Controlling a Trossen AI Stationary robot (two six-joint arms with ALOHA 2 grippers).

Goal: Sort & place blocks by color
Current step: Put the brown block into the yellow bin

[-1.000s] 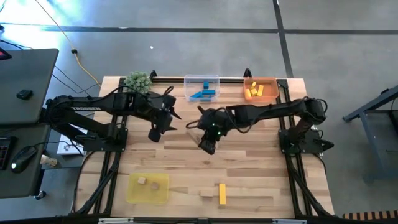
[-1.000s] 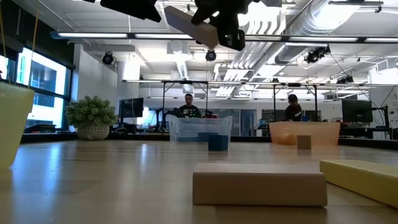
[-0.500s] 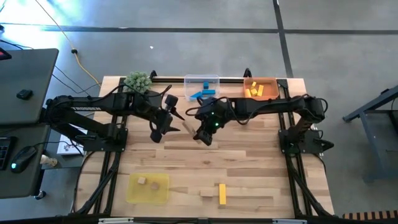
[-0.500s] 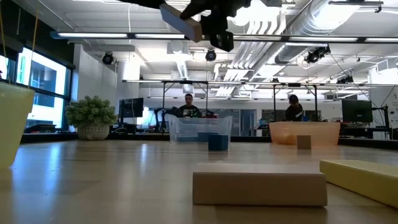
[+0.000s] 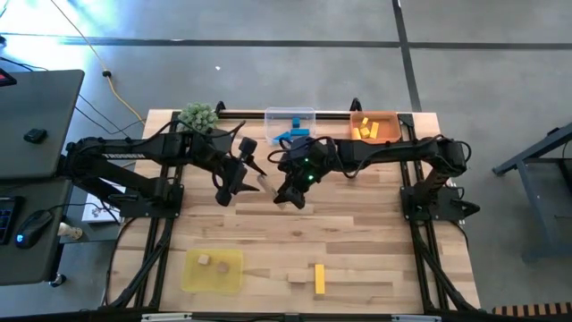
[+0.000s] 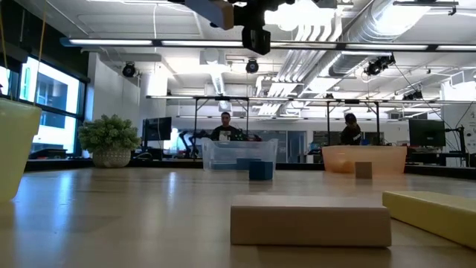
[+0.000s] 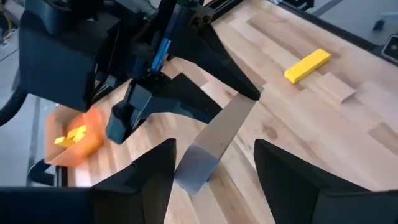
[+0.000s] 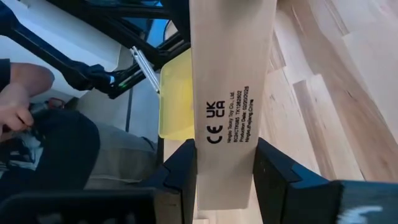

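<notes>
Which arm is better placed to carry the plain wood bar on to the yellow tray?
Left, probably. The right end effector holds the plain wood bar out between the open left end effector fingers, and the yellow tray lies on the left arm's side.

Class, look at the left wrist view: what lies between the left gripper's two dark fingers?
One end of a plain light-wood bar lies between the left gripper fingers, untouched; the right gripper holds it.

Overhead, table-level, two wrist-mounted — close.
</notes>
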